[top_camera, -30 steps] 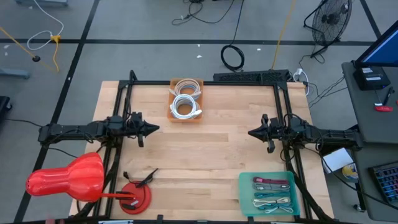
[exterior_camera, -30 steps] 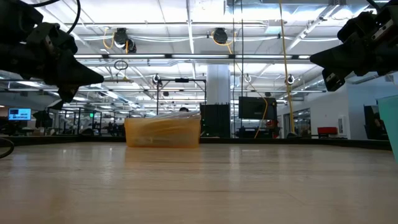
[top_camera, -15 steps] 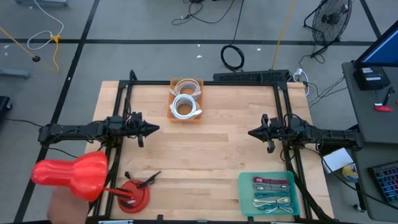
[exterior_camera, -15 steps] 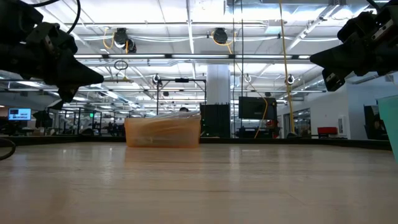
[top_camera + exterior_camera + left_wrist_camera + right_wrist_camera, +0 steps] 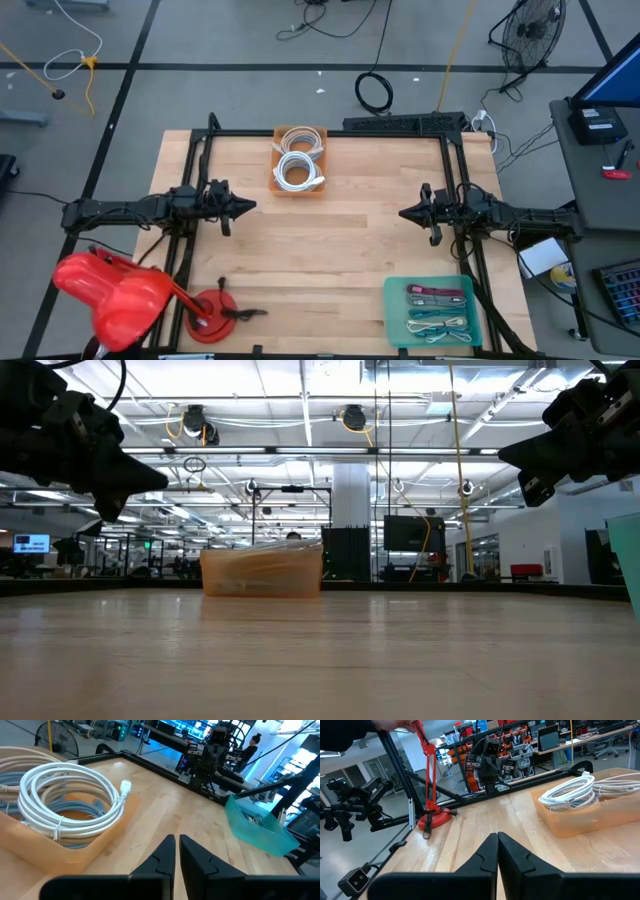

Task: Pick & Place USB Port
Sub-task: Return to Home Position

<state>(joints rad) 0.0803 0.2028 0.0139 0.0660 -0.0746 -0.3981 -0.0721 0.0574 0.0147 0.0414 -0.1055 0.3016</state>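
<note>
Two coils of white cable [image 5: 298, 170] lie in an orange tray [image 5: 276, 170] at the table's far middle. One coil ends in a white plug [image 5: 125, 785]. I cannot pick out a USB port as such. My left gripper [image 5: 250, 207] hovers level over the table's left side and points right. Its fingertips [image 5: 177, 840] stand only a narrow slit apart, with nothing between them. My right gripper [image 5: 405, 213] hovers level over the right side, points left, and is shut on nothing [image 5: 497, 836].
A teal tray [image 5: 392, 310] with several bundled cables sits at the near right. A red stand with a round base [image 5: 215, 318] sits at the near left edge. A big red shape [image 5: 110, 295] hangs beside it, off the table's corner. A black frame borders the table.
Both arms have kept still. The big red shape at the near left corner has shifted toward the near edge. The black cord by the red base has swung down to lie flatter.
</note>
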